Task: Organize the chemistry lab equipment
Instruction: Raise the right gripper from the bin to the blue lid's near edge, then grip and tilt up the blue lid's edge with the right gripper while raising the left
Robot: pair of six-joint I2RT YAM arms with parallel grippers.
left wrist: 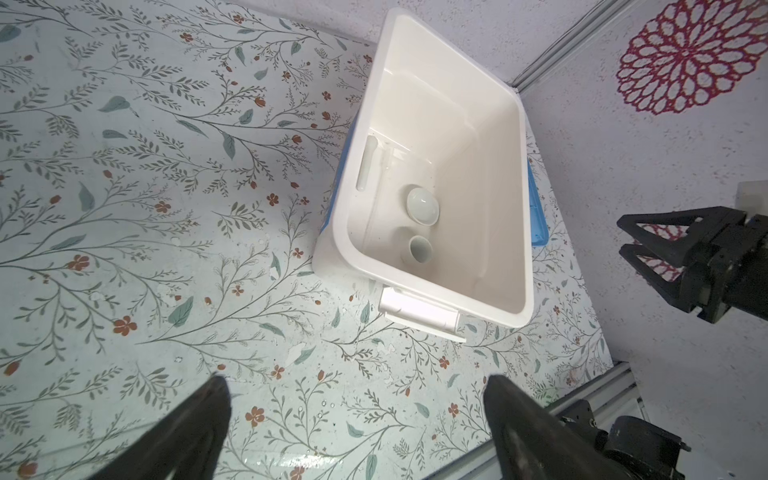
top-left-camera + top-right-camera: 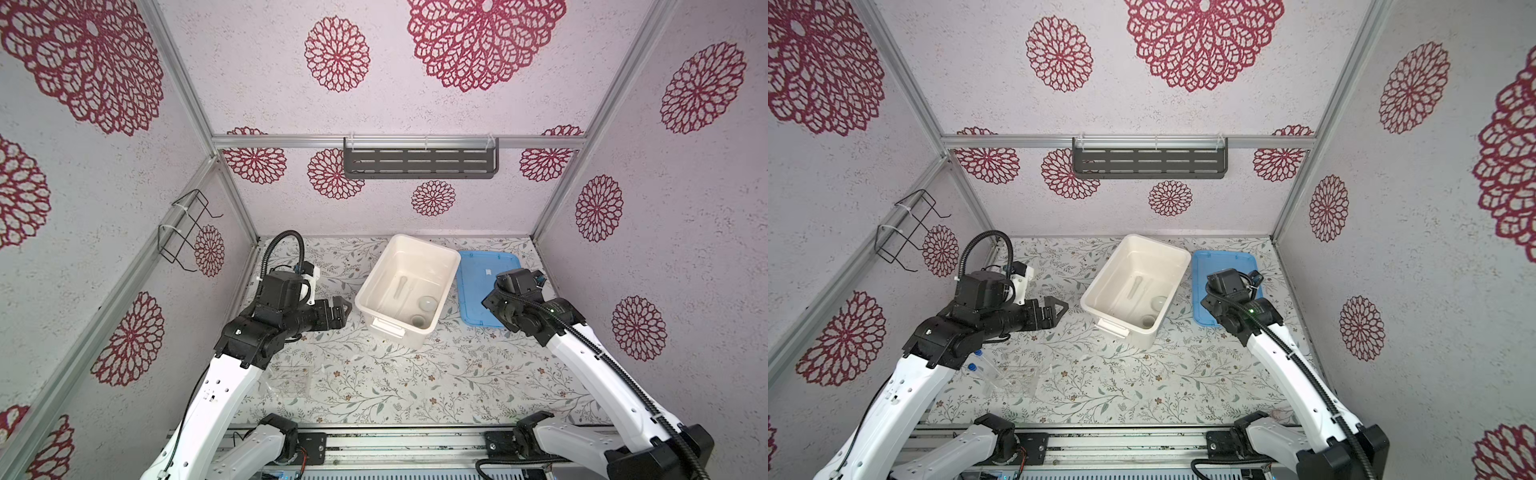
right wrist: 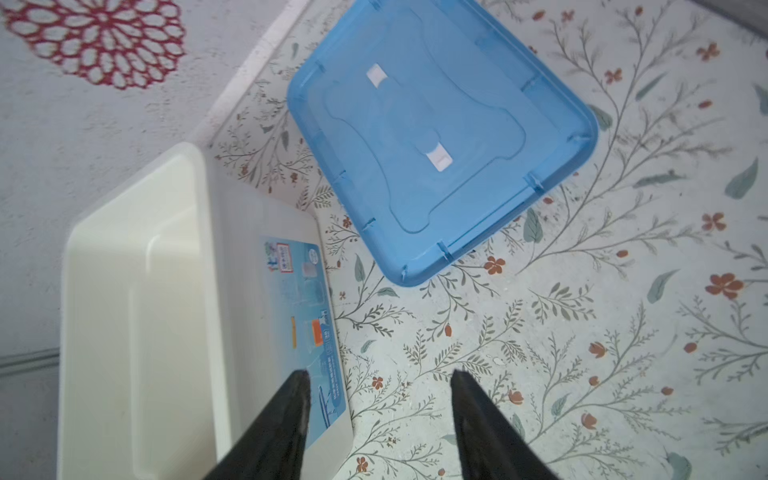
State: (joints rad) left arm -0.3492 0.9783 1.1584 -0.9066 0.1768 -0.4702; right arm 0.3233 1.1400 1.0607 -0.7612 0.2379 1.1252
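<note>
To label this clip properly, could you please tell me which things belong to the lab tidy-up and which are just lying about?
Part of the job: one blue-capped tube, the other tube beside it, clear rack, bigger bowl, smaller bowl, white stick.
Just lying about: white tub, blue lid, wall shelf, wire holder.

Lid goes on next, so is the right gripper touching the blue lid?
Apart. The right wrist view shows the right gripper with its fingertips over the table, and a stretch of bare surface separates them from the blue lid.
</note>
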